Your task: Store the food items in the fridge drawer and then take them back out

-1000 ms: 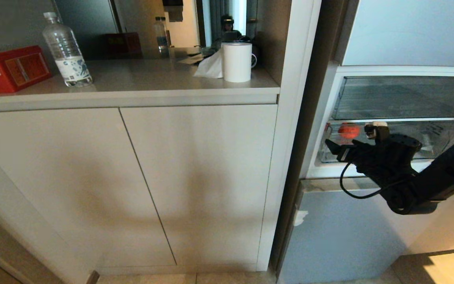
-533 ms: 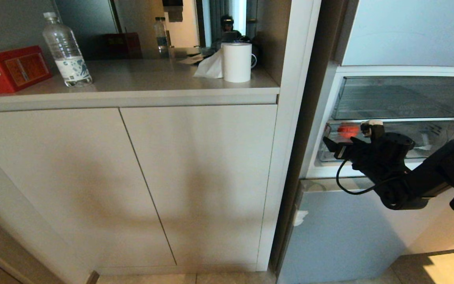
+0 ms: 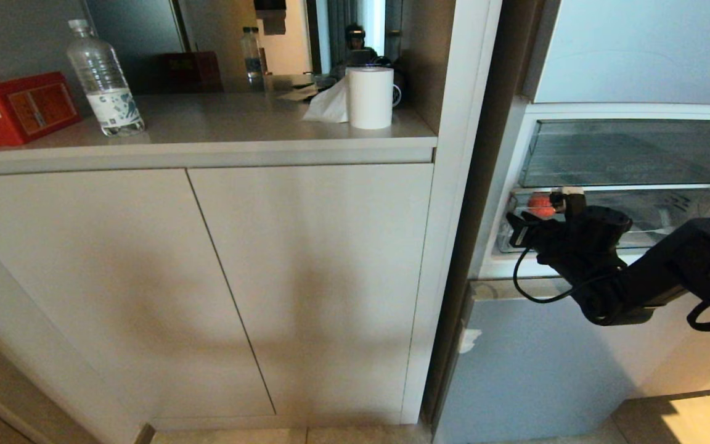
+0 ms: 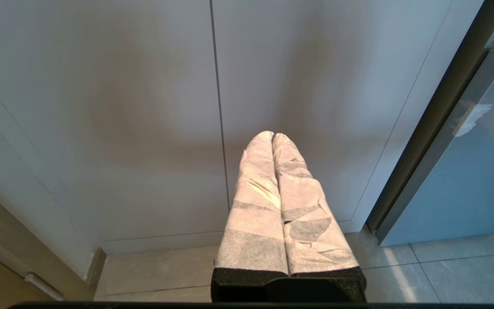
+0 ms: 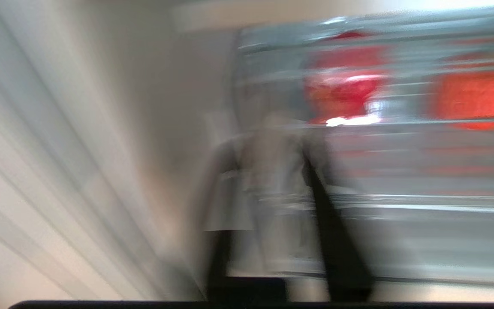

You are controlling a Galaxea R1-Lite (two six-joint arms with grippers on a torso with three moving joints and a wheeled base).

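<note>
Right hand [image 3: 545, 216] up at the front lip of the clear fridge drawer [image 3: 669, 217]; spread or pinching, cannot tell. Red food items [image 5: 345, 86] inside the drawer. Left hand [image 4: 272, 136] pressed together near the cupboard [image 4: 101, 107].

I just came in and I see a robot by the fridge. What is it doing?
The robot's right hand is reaching at the front of the clear fridge drawer, where red food pieces lie inside. The right wrist view shows two red pieces behind the clear front. Whether it grips anything cannot be told. Its left hand hangs shut and empty near the cupboard doors.
</note>
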